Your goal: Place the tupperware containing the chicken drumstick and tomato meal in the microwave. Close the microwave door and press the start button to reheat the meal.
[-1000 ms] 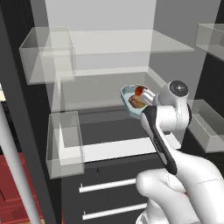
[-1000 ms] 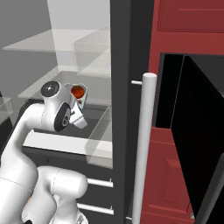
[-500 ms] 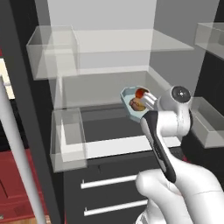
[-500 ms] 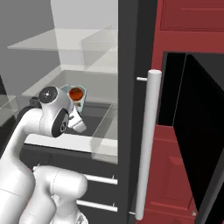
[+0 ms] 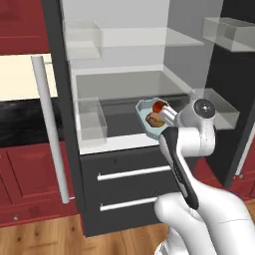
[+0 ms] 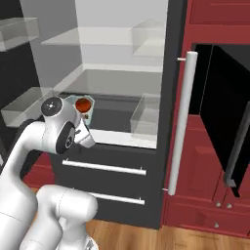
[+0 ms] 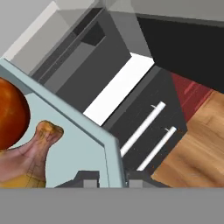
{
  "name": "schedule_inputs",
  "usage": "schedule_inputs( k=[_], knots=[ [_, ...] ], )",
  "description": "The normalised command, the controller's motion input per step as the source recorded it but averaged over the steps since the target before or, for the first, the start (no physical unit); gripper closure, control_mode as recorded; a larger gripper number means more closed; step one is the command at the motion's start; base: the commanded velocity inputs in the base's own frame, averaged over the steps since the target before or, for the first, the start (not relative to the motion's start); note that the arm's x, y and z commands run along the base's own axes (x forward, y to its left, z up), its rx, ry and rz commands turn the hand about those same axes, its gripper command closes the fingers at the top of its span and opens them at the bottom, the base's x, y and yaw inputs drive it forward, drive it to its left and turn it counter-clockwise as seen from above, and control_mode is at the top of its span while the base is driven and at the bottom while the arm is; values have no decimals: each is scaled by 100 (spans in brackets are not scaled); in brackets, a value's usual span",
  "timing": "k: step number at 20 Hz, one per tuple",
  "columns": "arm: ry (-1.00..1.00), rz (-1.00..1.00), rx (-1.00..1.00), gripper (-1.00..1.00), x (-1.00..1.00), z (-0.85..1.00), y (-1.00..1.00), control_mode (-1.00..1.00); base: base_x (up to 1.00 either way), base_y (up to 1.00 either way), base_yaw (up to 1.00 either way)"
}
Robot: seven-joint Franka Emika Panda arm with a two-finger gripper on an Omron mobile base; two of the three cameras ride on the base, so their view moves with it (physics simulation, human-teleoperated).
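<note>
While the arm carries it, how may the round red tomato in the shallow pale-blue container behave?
The round red tomato may roll: it looks loose. The shallow pale-blue container, pinched at its rim by the tool, seems stiff but might tilt.

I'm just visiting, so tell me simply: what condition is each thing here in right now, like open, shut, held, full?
gripper: shut on the tupperware's rim.
tupperware: held up in front of the fridge, tilted, no lid.
chicken drumstick: inside the tupperware.
tomato: inside, beside the drumstick.
fridge: door open.
fridge drawers: shut.
microwave door: open.
</note>
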Motion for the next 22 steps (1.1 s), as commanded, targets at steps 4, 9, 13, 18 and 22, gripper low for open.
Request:
schedule_inputs(
  k=[4, 9, 13, 18, 22],
  knots=[
    [0, 0, 0, 100, 0, 0, 0, 100, -80, 1, -54],
    [0, 0, 0, 100, 0, 0, 0, 100, -63, 3, -67],
    [0, 0, 0, 100, 0, 0, 0, 100, -28, -4, -67],
    [0, 0, 0, 100, 0, 0, 0, 100, 7, -25, -64],
    [0, 0, 0, 100, 0, 0, 0, 100, 36, -42, -60]
  ],
)
